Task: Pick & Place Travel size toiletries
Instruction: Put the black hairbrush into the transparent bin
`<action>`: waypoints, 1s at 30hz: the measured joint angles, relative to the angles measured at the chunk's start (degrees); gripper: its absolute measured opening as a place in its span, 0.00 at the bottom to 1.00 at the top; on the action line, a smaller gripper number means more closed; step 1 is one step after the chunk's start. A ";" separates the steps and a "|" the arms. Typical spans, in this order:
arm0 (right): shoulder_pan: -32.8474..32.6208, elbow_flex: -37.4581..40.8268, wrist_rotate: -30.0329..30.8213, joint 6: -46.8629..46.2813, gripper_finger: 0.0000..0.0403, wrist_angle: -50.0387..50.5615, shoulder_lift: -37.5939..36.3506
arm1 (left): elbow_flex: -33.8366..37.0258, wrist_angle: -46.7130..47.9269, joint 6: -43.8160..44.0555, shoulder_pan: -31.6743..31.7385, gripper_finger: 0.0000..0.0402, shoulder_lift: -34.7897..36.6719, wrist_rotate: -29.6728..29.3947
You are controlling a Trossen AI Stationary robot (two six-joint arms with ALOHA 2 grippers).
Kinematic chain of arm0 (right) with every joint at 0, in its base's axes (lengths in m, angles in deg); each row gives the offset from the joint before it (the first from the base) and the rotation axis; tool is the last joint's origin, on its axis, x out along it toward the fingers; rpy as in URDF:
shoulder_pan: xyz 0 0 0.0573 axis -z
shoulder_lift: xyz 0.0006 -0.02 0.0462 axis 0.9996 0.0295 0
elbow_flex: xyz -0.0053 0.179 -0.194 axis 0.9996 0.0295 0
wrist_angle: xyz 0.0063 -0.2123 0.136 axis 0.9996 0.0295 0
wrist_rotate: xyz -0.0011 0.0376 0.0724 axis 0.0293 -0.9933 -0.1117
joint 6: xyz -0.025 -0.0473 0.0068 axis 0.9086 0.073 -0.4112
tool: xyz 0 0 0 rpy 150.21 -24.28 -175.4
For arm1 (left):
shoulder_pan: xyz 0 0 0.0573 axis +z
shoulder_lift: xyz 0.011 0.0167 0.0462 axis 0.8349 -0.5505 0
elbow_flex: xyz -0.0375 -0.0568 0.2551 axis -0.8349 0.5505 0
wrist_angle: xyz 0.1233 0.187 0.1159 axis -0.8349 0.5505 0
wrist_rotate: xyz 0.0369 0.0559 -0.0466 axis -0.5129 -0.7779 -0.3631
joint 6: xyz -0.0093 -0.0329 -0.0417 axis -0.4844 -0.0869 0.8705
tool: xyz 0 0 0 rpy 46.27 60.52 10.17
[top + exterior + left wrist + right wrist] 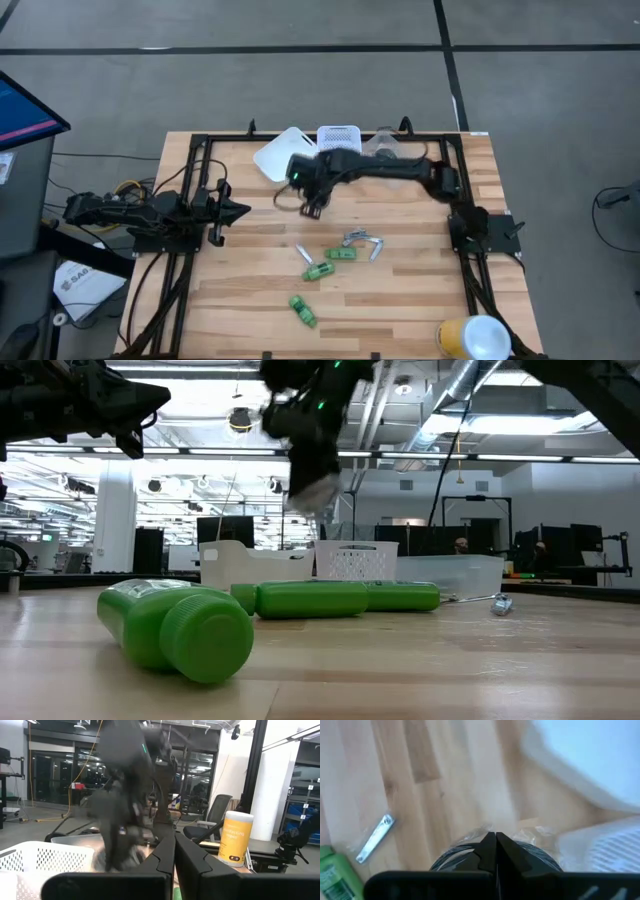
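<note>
- Mid-carry, by the look of it: right gripper (313, 205) raised above the desk (250, 290), pinching a coil of black cord (455, 857) in a crinkly clear bag, fingers pressed nearly together over its top edge (seen best in the right wrist view).
- Just beyond that gripper, at the far edge of the desk: a tilted white bin (278, 156), a white mesh basket (338, 136) and a clear tub (385, 146). Likely the drop-off, though which one cannot be told.
- Nothing visible inside those containers from these angles, so no way to count items already placed.
- Still left on the desk, nearer than the right gripper and below it: a slim silvery nail clipper, a green bottle (319, 271) beside it, another green bottle (342, 254), a few silvery metal items lying together, and a third green bottle (303, 311) farthest off.
- Left gripper (240, 211) off to the side, well apart from the items, fingers pressed together on nothing, waiting.
- Judged progress: early to middle. One coil in transit, at least five items yet to go.
- Yellow-and-white canister (474, 338) at the desk corner not part of the job.
</note>
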 joint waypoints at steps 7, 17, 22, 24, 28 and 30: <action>8.45 -0.09 0.74 0.00 0.00 3.87 -6.91 | 0.01 -0.08 0.00 0.00 0.00 0.00 0.02; 20.50 -0.02 6.20 1.51 0.00 16.14 -8.90 | -0.01 -0.15 0.00 0.02 0.00 0.00 0.02; 25.66 0.00 6.26 1.20 0.00 21.24 -8.35 | -0.01 -0.15 0.00 0.01 0.00 0.00 0.00; 27.03 0.04 6.26 1.17 0.00 21.32 -8.31 | -0.01 -0.17 0.00 0.00 0.00 0.00 0.00; 28.49 0.00 6.25 0.79 0.00 20.53 -8.40 | 0.00 -0.22 0.00 0.00 0.00 0.00 0.02; 29.18 0.30 6.22 0.80 0.00 20.14 -8.44 | 0.00 -0.26 0.00 0.01 0.00 0.00 0.01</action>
